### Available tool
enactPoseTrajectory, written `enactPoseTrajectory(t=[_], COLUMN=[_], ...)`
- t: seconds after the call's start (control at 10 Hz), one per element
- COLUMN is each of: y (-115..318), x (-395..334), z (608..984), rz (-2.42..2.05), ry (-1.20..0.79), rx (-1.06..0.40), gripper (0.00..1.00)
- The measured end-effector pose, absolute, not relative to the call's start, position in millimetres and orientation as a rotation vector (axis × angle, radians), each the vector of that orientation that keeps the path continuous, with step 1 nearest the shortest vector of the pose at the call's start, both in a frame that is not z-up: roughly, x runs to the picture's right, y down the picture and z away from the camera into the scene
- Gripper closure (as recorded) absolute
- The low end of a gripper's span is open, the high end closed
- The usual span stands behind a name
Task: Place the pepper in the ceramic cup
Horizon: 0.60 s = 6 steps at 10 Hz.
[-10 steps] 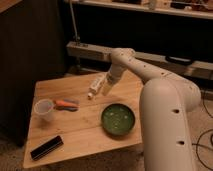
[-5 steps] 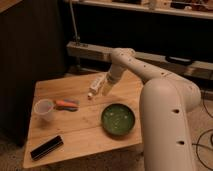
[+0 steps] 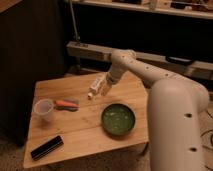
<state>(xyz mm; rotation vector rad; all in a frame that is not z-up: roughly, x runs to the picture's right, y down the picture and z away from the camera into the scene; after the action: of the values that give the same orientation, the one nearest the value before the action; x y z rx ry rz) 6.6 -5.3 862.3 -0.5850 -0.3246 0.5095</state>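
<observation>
Pepper (image 3: 63, 103) lies flat on the table (image 3: 85, 137), just right of the cup (image 3: 44, 110) as the camera sees it, w/ a blue-grey piece (image 3: 70, 108) touching its near side. Cup stands upright, mouth up. Gripper (image 3: 96, 90) hangs over the wood well right of the cup & further back, beyond the pepper. We can't tell if it's wide or narrow, & we see no task thing in it. Green bowl (image 3: 118, 119) sits far right of the cup; black bar (image 3: 46, 147) lies nearer the camera than the cup.

Step in hand, we judge: reach & pick, i.e. task barely begun. To do it well we move toward the cup, centre over the pepper's middle & close across its short width, not along its length. We keep off the blue-grey piece so it isn't pinched too. Approach from above, not sideways: the cup is close & prob. light, so a nudge could tip it. Then we lift enough to clear the rim & let the pepper go tip-first.
</observation>
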Motion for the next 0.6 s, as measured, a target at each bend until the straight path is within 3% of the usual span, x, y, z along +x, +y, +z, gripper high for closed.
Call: enactPoseTrajectory(t=[0.3, 0.6], y=[-3, -7], x=[-30, -80], z=[824, 809], rz=[0.382, 0.260], ry=[-0.616, -0.633], rx=[-0.488, -0.443], gripper=[0.33, 0.33])
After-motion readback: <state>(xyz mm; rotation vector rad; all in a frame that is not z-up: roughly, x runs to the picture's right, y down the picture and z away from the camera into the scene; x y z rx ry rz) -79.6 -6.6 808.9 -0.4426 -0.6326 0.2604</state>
